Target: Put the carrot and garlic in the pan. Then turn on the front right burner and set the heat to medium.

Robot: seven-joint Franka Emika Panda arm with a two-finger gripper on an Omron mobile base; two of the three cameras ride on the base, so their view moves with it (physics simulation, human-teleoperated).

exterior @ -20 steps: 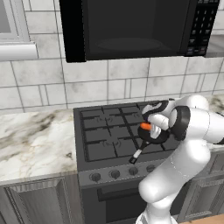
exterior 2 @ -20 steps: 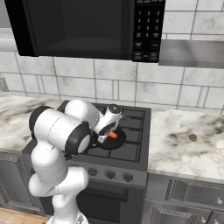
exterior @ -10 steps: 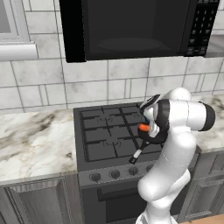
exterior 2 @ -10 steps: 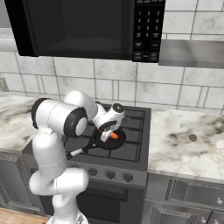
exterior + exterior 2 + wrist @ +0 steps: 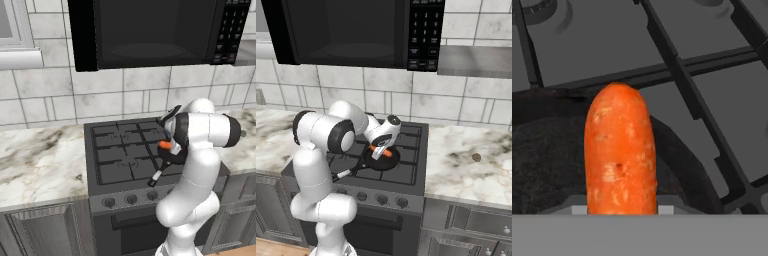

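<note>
My gripper [image 5: 384,145] is shut on the carrot [image 5: 620,155], a bright orange stick held just above the pan. The carrot [image 5: 379,151] points across the black pan [image 5: 383,161], which sits on the stove over the front right burner, so the burner ring itself is hidden. In the hand view the carrot rises from between my fingertips [image 5: 665,208] with the pan's dark floor [image 5: 547,165] behind it. The pan handle [image 5: 155,178] reaches toward the stove's front edge. The garlic [image 5: 476,157] lies on the marble counter to the right of the stove.
Black grate bars [image 5: 682,80] cross the stove top beyond the pan. A row of knobs [image 5: 381,199] lines the stove's front panel. A black microwave [image 5: 150,30] hangs above the stove. Marble counter [image 5: 35,160] runs on both sides.
The arm's elbow and upper links have swung round behind the hand. The gripper and carrot have stayed nearly in place over the pan.
</note>
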